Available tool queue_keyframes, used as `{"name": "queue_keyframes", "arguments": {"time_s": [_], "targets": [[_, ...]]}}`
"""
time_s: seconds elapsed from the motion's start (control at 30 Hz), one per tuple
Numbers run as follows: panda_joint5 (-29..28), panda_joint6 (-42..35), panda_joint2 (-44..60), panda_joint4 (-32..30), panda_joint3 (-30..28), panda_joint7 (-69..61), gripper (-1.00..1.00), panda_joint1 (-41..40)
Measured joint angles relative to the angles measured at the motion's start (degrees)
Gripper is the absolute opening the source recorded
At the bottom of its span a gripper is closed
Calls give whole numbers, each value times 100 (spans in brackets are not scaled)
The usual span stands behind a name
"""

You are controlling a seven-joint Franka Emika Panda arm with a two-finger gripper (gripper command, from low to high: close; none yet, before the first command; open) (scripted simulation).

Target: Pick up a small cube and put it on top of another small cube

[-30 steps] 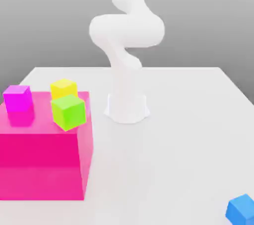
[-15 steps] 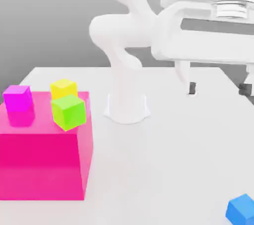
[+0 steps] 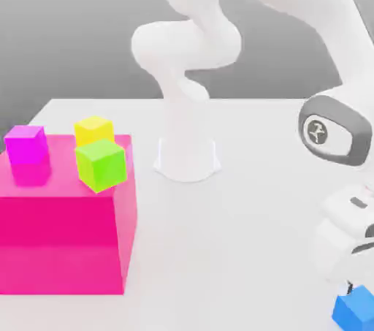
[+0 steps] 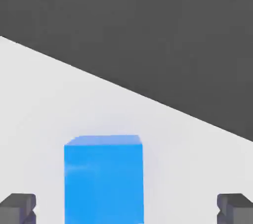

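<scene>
i see my fingers point(image 4: 19, 207) spread open either side of the blue cube point(image 4: 104, 178), apparently not touching it, lower right of the exterior view.

Small blue cube point(image 3: 356, 309) point(image 4: 104, 178) flat on white table (exterior view's right, near front edge)

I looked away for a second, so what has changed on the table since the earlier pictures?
The arm swung into view and came down at the exterior view's right; its gripper now hangs open around the blue cube, fingertips apart from it. The blue cube, pink block and cubes on it stayed put.
</scene>
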Motion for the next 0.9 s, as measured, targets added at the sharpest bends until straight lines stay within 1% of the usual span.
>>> {"name": "queue_keyframes", "arguments": {"time_s": [0.03,0.07,0.27,0.33,0.43,0.73,0.77,0.9], "targets": [[-88,152,209,46,-93,65,0,80],[-170,292,396,89,-182,124,-100,153],[-205,367,489,111,-226,149,-100,191],[-112,219,298,65,-134,82,-100,120],[181,-205,-269,-70,70,-112,-100,-56],[550,-1369,-1940,-552,-1072,691,-100,-1143],[576,-1496,-2125,-608,-1206,799,-100,-1319],[678,-2174,-3058,-839,-1712,1379,-100,-2438]]}}
